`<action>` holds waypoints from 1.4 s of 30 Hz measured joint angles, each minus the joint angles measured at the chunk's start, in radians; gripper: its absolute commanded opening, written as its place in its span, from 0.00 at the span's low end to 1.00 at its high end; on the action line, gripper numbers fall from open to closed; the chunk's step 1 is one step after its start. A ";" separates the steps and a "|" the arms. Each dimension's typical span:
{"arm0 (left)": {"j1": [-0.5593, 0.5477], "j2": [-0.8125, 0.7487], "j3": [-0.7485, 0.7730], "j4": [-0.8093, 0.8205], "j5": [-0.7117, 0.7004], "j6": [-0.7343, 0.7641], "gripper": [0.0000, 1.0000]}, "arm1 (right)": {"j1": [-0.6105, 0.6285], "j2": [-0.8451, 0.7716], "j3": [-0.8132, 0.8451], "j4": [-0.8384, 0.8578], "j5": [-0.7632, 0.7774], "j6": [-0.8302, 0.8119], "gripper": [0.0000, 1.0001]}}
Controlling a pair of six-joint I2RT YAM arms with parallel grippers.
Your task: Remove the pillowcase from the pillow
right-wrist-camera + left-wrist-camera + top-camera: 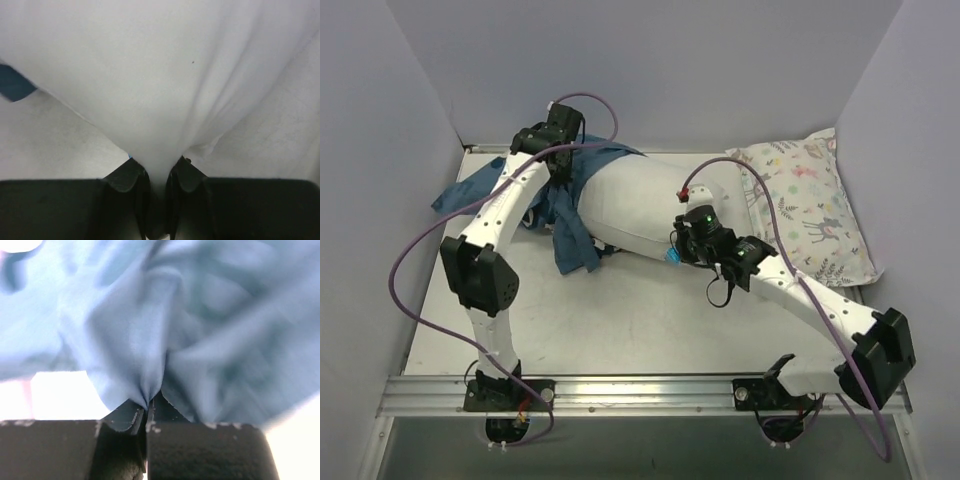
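The plain white pillow (640, 205) lies across the middle of the table, its left end still inside the dark blue pillowcase (570, 215). The pillowcase is bunched at the pillow's left end and trails onto the table. My left gripper (560, 170) is shut on a fold of the pillowcase (145, 340), pinched between its fingers (131, 420). My right gripper (682, 240) is shut on the pillow's near edge (160, 75), with white fabric squeezed between its fingers (127, 182). A small blue tag (674, 257) shows beside the right gripper.
A smaller white pillow with pastel animal print (810, 205) lies at the far right against the wall. Grey walls close in the table at the back and both sides. A metal rail (640, 392) runs along the near edge.
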 measured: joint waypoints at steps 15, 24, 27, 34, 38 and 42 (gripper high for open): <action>-0.123 0.045 0.520 -0.093 -0.224 0.181 0.00 | -0.185 -0.185 0.416 -0.134 -0.437 0.244 0.00; -0.142 0.444 0.395 0.042 -0.052 0.117 0.39 | -0.522 0.417 0.140 0.158 -0.544 0.428 0.00; -0.143 0.335 0.216 0.109 -0.001 0.083 0.70 | -0.509 0.425 0.079 0.169 -0.554 0.437 0.00; -0.139 -0.054 -0.119 0.242 0.072 0.032 0.96 | -0.491 0.412 0.068 0.168 -0.550 0.422 0.54; -0.144 -0.322 -0.240 0.330 0.029 -0.006 0.96 | -0.507 0.381 0.090 0.127 -0.511 0.395 0.71; -0.145 -0.506 -0.347 0.346 -0.062 -0.077 0.97 | -0.509 0.315 0.108 0.079 -0.467 0.365 0.84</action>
